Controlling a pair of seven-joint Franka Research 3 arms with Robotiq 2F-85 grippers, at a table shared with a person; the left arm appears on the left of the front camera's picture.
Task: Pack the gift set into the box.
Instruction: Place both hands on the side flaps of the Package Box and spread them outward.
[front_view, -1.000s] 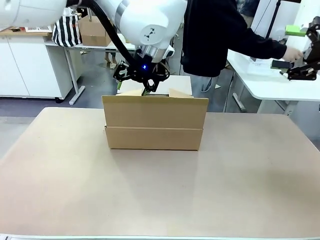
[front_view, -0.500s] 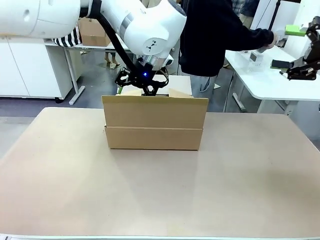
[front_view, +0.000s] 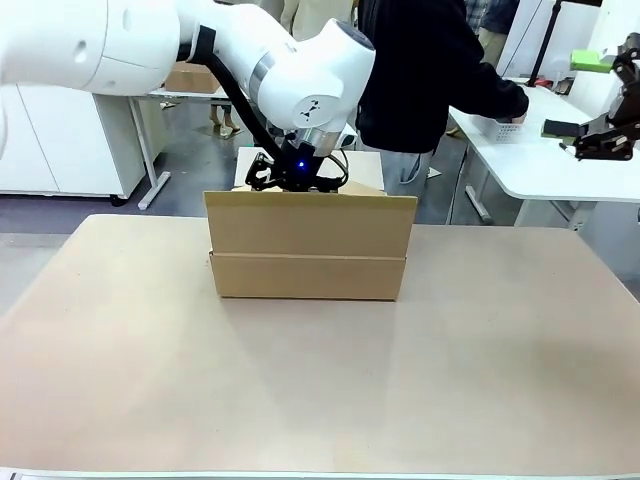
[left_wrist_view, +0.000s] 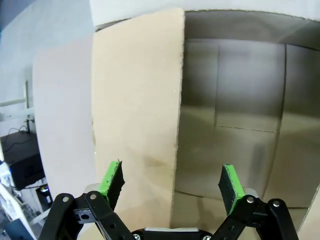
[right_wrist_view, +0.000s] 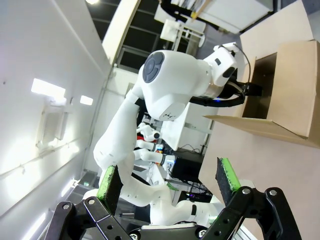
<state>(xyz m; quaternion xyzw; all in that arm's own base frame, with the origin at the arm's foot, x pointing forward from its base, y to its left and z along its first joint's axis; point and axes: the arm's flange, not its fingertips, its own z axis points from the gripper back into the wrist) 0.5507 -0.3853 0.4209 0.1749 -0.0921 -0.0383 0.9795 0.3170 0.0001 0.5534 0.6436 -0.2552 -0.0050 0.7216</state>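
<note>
The box (front_view: 310, 250) stands open near the far middle of the tan table, its long side facing me. My left gripper (front_view: 297, 178) reaches down into its top behind the front wall. In the left wrist view the left gripper (left_wrist_view: 171, 181) is open, with nothing between its green pads (left_wrist_view: 112, 177), and looks along a flap (left_wrist_view: 135, 110) into the box's bare inside (left_wrist_view: 240, 115). My right gripper (front_view: 580, 95) hangs open at the far right, over the side table. The right gripper (right_wrist_view: 168, 179) holds nothing and looks toward the box (right_wrist_view: 292, 95). The gift set is out of view.
A person in a dark top (front_view: 420, 70) stands right behind the box, one hand (front_view: 515, 105) reaching to the white side table (front_view: 540, 165) close to my right gripper. A small carton (front_view: 190, 78) sits on a table at the back left. The near tabletop (front_view: 320, 390) is bare.
My left gripper has sunk from above the box's rim into its top. The person's hand has drawn back from the far right toward the middle of the side table.
</note>
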